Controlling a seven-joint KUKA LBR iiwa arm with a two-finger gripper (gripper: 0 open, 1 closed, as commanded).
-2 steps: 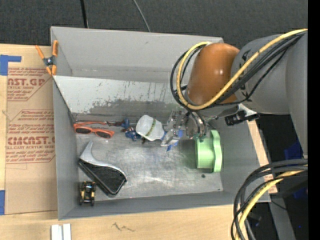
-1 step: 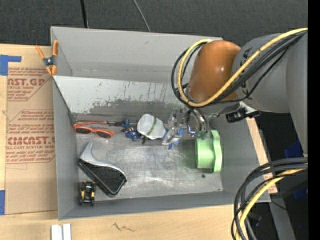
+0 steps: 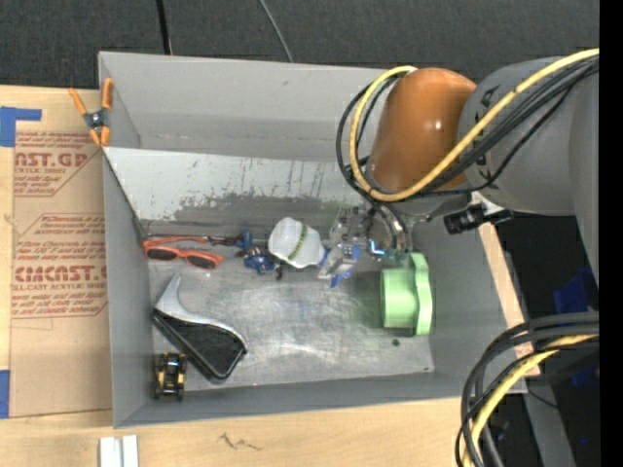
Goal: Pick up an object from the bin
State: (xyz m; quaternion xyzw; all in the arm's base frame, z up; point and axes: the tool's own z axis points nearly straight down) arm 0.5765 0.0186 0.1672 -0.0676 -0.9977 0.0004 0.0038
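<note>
Looking down into the grey bin (image 3: 214, 105) from above, the arm comes in from the right under its orange wrist cover, and the end effector (image 3: 348, 253) hangs low near the back wall, a little right of the middle. Whether it is released or clenched I cannot tell from here, and nothing shows as held. Two things lie close to it. A white rounded object (image 3: 295, 243) with a touch of green sits just beside it on the left, and a pale green blocky piece (image 3: 407, 295) lies just beside it toward the front right, its long axis running front to back. I would guess the white object is the likelier pick, so the move turns on a short shift leftward. Further left are a small blue item (image 3: 255, 258) and orange glasses (image 3: 183, 251) lying along the back wall. A black-and-white flat piece (image 3: 200, 334) and a small toy car (image 3: 168, 375) sit at the front left. That makes six things, one of each.
</note>
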